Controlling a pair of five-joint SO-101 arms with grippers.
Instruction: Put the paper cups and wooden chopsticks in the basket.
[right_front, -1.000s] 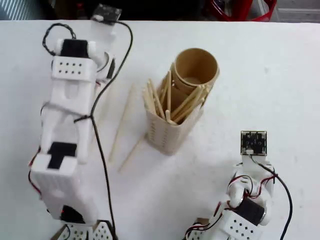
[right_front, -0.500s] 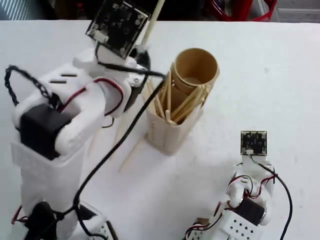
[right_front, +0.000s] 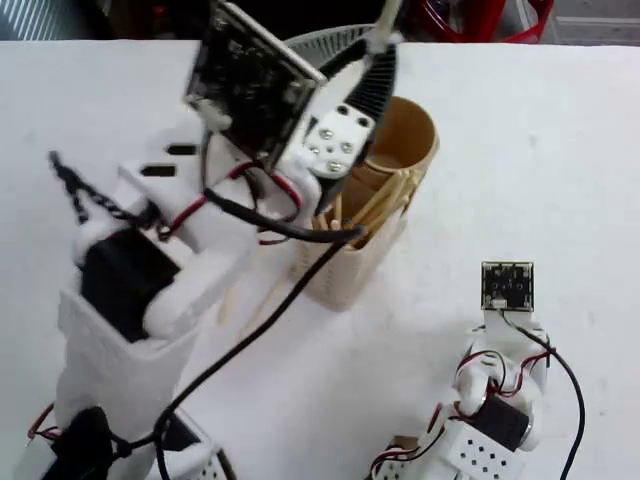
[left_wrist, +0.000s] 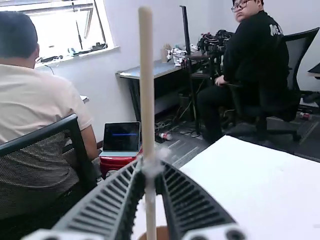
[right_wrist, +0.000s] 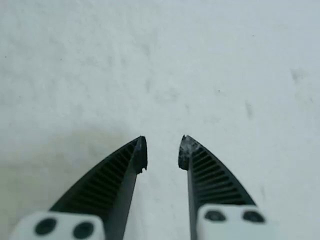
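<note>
The left hand (right_front: 377, 45) is raised well off the surface (right_front: 520, 150), up over the far side of the basket (right_front: 345, 270) as the high view has it. It is closed tight on a single wooden chopstick (left_wrist: 145, 75). From the wrist camera the two ribbed black fingers (left_wrist: 125, 192) pinch the stick between them close to their tips, and most of its length stands straight out past the hand (left_wrist: 149, 169). From above, only a short pale piece of that chopstick (right_front: 387, 14) shows beyond the fingertips. The tan basket stands about midway across the surface, nearer the far edge than the near one, and the left arm (right_front: 150, 290) leans over its left side and hides part of it. Inside it a paper cup (right_front: 400, 130) sits upright at the far end with its mouth open, and a bundle of chopsticks (right_front: 385, 198) leans criss-cross against the cup. The right arm (right_front: 500, 395) is folded low by the near edge, toward the right corner and well apart from the basket. Its hand (right_wrist: 162, 150) holds nothing, the fingers a narrow gap apart over bare white surface (right_wrist: 225, 60).
</note>
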